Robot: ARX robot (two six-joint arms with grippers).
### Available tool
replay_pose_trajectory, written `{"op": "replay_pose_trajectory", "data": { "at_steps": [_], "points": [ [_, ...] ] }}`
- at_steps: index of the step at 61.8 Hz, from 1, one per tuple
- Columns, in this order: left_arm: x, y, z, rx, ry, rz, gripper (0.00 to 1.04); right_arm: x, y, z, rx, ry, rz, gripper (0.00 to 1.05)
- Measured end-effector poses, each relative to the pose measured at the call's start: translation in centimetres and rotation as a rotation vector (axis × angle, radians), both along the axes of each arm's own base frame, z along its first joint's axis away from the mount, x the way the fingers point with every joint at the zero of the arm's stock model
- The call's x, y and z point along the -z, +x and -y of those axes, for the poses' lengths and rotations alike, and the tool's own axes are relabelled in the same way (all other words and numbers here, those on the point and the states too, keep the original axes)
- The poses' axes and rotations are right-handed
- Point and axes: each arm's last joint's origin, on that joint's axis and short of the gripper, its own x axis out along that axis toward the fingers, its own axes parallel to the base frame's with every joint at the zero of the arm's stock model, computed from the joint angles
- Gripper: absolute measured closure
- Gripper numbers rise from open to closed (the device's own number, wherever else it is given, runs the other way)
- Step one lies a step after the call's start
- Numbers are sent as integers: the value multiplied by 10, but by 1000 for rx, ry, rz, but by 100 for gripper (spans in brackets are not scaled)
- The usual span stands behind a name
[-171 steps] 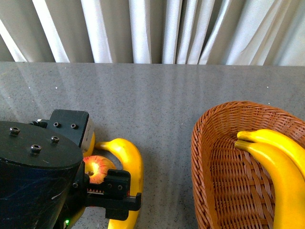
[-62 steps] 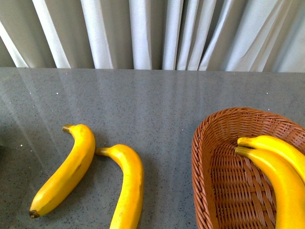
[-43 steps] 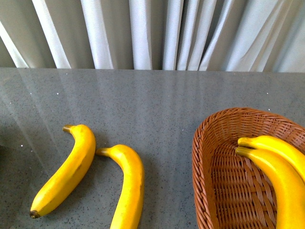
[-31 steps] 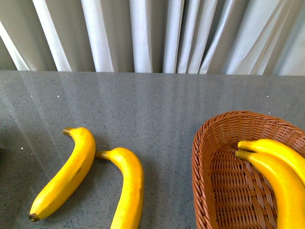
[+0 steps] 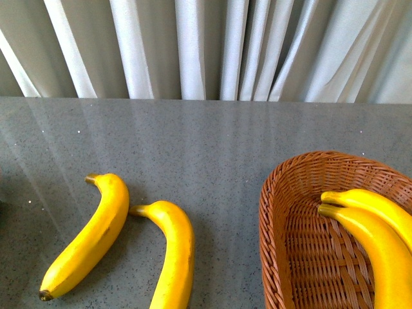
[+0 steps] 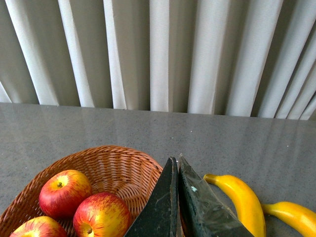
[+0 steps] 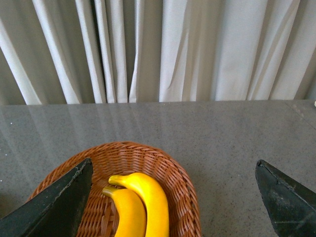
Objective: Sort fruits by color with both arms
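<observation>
Left pincer (image 6: 176,161) has withdrawn; bare table (image 5: 219,161) separates bananas (image 5: 90,235) from basket rim (image 5: 263,199).

Pale pleated curtains (image 5: 206,48) hang behind a speckled grey tabletop (image 5: 212,148).

Front view: my left arm is out of frame; 2.8 s ago it filled the lower left corner, with a red apple at its gripper. That apple is gone from between the bananas. Left banana (image 5: 87,241), then hidden under the arm, shows full length; right banana (image 5: 172,254) is uncovered too. Table (image 5: 212,148) edge and basket (image 5: 267,193) rim sit lower in frame.
</observation>
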Motion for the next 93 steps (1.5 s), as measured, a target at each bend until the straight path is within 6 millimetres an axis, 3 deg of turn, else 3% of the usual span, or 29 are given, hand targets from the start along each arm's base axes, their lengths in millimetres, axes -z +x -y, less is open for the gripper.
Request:
{"op": "replay_pose_trajectory", "data": {
  "at_steps": [35, 40, 46, 65, 69, 71, 75, 78, 82, 86, 93],
  "points": [
    [0, 0, 2, 13, 1, 0, 103, 0, 0, 0, 0, 0, 0, 9],
    [0, 0, 2, 13, 1, 0, 91, 0, 0, 0, 0, 0, 0, 9],
    [0, 0, 2, 13, 1, 0, 67, 0, 0, 0, 0, 0, 0, 9],
    [0, 0, 2, 13, 1, 0, 9, 0, 0, 0, 0, 0, 0, 9],
    [0, 0, 2, 13, 2, 0, 10, 0, 0, 0, -1, 0, -1, 9],
    [0, 0, 2, 13, 3, 0, 10, 1, 1, 0, -79, -37, -82, 9],
    [0, 0, 2, 13, 3, 0, 9, -4, 3, 4, -341, -13, -440, 9],
    [0, 0, 3, 16, 3, 0, 9, -13, 10, 10, -526, 105, -599, 9],
    [0, 0, 2, 14, 3, 0, 9, -34, 31, 17, -688, 183, -541, 9],
    [0, 0, 2, 14, 3, 0, 9, -50, 67, 19, -703, 122, -481, 9],
    [0, 0, 3, 15, 3, 0, 9, -43, 122, -1, -683, 61, -491, 9]
  ]
}}
